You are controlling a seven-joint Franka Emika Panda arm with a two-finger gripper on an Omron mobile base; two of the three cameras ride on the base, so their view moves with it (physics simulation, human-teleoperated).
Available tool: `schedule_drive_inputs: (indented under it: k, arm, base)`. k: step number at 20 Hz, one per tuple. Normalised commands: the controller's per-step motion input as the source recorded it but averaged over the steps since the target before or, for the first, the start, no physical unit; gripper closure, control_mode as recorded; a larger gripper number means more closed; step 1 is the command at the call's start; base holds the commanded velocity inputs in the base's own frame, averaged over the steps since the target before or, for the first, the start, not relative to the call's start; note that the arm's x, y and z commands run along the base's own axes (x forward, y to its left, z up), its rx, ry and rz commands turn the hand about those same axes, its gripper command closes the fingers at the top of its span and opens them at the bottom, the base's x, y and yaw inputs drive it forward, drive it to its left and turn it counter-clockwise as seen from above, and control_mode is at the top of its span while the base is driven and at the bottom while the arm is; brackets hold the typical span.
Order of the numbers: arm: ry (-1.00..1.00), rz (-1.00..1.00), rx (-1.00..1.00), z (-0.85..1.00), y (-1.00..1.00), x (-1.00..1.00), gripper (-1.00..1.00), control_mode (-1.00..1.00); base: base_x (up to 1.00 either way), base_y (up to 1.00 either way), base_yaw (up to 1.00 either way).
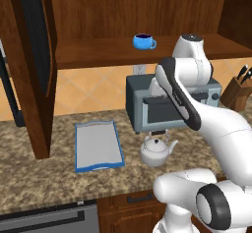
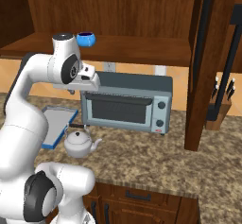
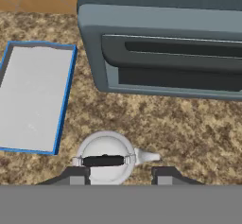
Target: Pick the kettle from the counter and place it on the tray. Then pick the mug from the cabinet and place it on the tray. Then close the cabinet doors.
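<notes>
On the table in front of the toaster oven sits the kettle, tray just beside, so I'd drop straight down and centre on the dark handle, with the hand partly open, straddling the kettle, holding nothing.

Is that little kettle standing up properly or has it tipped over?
Upright. The kettle sits flat on the counter, handle arched on top; from above, the lid faces the camera.
</notes>
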Motion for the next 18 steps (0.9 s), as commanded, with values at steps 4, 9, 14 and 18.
schedule_drive_inputs:
  k: [4, 9, 14, 18]
  arm:
    - [0.01, 0.03, 0.00, -0.13, 0.07, -0.03, -1.00, -1.00]
    - [-0.02, 0.37, 0.00, -0.46, 0.28, -0.22, -1.00, -1.00]
    - [0.00, 0.22, -0.03, -0.27, 0.16, -0.10, -1.00, -1.00]
    - [0.00, 0.00, -0.11, -0.13, 0.29, 0.00, -1.00, -1.00]
  base:
    - [0.00, 0.00, 0.00]
    - [0.00, 0.00, 0.00]
    - [0.00, 0.00, 0.00]
    - [0.00, 0.00, 0.00]
